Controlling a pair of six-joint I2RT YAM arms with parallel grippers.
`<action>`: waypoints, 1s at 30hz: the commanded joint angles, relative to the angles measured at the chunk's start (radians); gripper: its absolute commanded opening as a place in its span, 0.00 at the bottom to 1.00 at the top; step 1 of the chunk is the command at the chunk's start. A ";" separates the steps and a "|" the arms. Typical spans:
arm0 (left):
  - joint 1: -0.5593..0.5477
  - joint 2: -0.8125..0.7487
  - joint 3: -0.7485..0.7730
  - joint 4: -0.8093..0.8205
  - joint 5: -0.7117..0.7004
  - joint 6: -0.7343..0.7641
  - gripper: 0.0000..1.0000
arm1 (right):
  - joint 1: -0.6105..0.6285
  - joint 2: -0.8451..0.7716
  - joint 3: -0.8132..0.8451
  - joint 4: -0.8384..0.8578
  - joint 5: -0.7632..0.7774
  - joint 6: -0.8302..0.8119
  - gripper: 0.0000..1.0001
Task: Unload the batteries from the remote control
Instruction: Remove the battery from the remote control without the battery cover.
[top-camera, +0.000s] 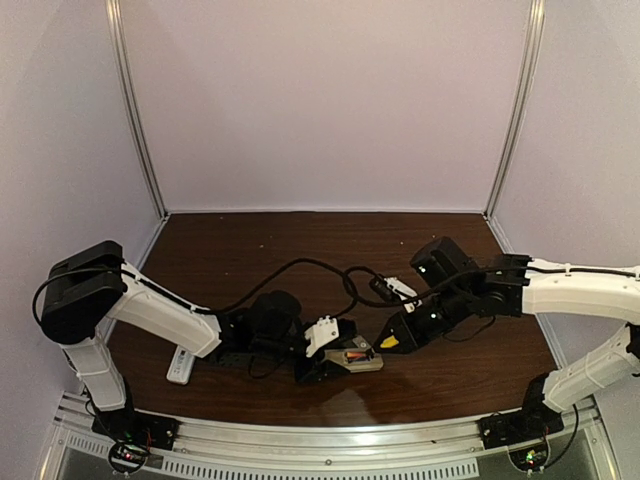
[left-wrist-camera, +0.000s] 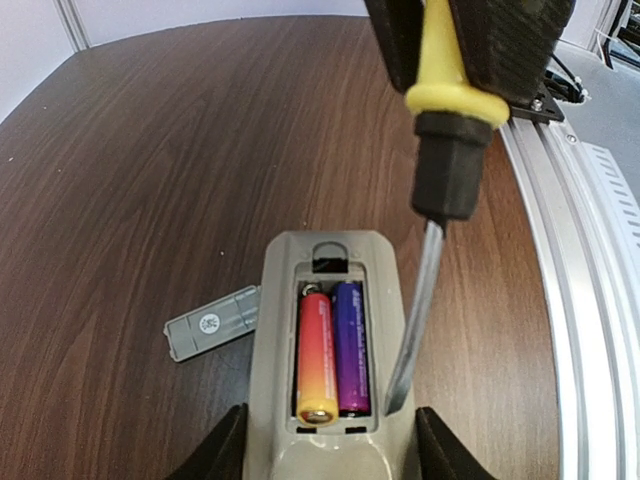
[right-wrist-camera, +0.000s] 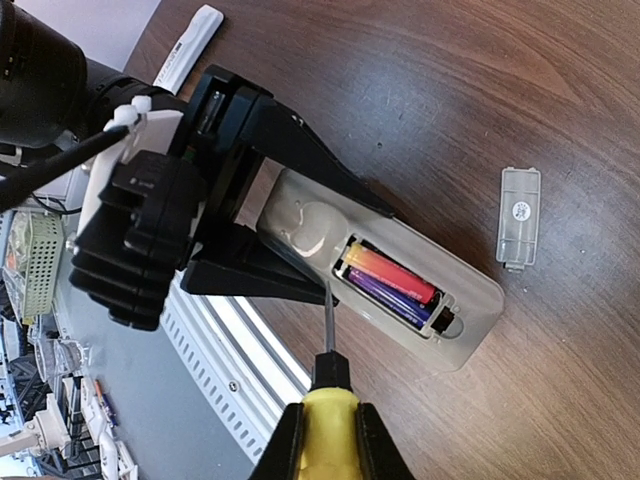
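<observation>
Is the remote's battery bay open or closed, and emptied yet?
Open, not emptied. The grey cover plate lies off beside the remote, and a red-orange battery and a purple battery sit side by side in the bay.

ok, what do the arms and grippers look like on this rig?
Left arm and right arm: white links, bulky black joints. Loose black cable trails from the wrists. Left gripper and right gripper: black, tapered fingers; white block behind the left.
</observation>
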 joint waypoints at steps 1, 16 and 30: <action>-0.005 -0.011 0.025 0.034 0.023 -0.018 0.00 | 0.012 0.014 0.025 0.021 0.048 -0.014 0.00; -0.005 -0.010 0.035 0.029 0.042 -0.020 0.00 | 0.011 0.035 0.018 0.024 0.127 -0.012 0.00; -0.005 -0.004 0.034 0.031 0.044 -0.051 0.00 | 0.012 0.039 0.043 -0.013 0.222 -0.028 0.00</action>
